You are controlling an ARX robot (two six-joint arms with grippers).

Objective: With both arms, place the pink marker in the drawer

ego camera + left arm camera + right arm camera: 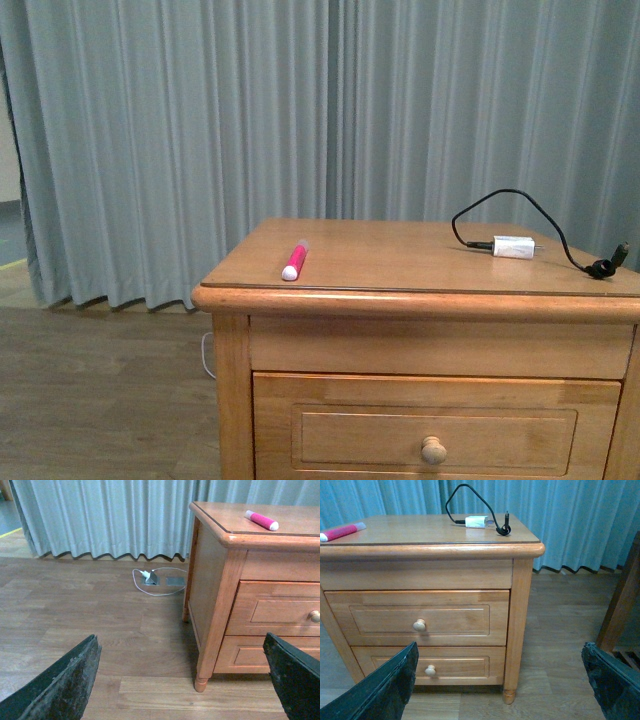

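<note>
Two drawers sat shut in the wooden cabinet [519, 610], the upper drawer [417, 617] above a lower one [430, 666], their insides hidden. On the tabletop [400, 262] the pink marker [294, 260] lay near the front edge toward the left corner, white end forward, bare wood all round it. A white charger plug [513, 246] with its black cable [512, 190] lay well apart at the right. Left jaws and right jaws both stood spread wide, gripping nothing, low before the cabinet over open floor [100, 610].
</note>
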